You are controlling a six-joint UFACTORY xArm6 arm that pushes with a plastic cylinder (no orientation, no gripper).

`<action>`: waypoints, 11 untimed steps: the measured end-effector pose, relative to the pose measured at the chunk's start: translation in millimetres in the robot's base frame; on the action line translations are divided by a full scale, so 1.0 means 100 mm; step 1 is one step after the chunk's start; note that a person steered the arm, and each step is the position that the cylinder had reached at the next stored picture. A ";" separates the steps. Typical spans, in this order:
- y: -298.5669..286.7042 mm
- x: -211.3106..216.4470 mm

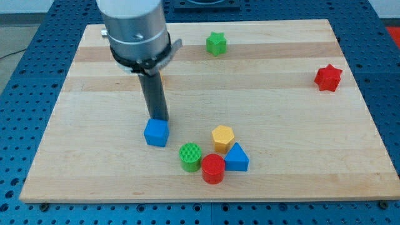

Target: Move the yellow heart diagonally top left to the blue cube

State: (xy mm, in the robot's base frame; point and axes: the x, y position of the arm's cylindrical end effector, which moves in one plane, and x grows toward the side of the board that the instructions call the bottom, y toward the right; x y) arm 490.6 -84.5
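Note:
The blue cube sits left of the board's middle, toward the view's bottom. My tip stands right at the cube's top edge, touching it or nearly so. No yellow heart shows clearly in the camera view. The only yellow block I see is a hexagon, to the right of the cube. The arm's wide grey body hides part of the board at the view's top left, and the heart may be behind it.
A green cylinder, a red cylinder and a blue triangle cluster with the yellow hexagon at the bottom middle. A green star lies at the top middle. A red star lies near the right edge.

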 end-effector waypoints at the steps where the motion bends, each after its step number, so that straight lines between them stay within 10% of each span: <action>1: -0.03 0.14; 3: -0.95 0.22; 6: 0.34 0.42; 9: -0.80 0.31; 11: -0.61 -0.98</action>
